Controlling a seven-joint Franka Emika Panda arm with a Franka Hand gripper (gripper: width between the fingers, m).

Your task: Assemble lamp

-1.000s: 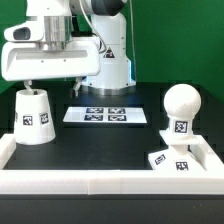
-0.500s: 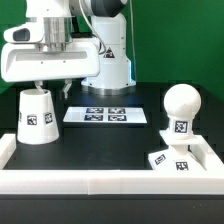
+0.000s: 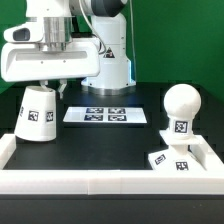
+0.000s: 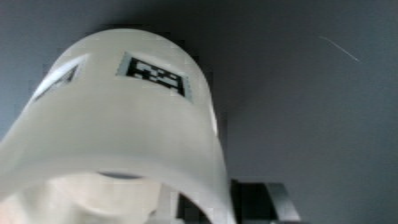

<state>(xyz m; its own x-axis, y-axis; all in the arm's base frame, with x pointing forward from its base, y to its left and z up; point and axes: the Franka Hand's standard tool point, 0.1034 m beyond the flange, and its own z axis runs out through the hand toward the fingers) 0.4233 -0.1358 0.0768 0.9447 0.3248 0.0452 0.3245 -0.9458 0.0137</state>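
Shade tilted under gripper; wrist view fills with shade; jaws closed on its rim.

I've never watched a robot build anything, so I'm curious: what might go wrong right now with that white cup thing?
1. The shade is tilted under the gripper; if the grip is shallow it could slip or topple.
2. The fingers hold it only by its rim, so a poor grasp might let it swing.
3. The bulb stands far off on the base; carrying a tilted shade there risks misalignment.

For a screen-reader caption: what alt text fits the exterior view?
A white robot arm's gripper sits at the top of a tilted white lamp shade on a black table. At the exterior view's right, a round bulb stands upright on the square base.
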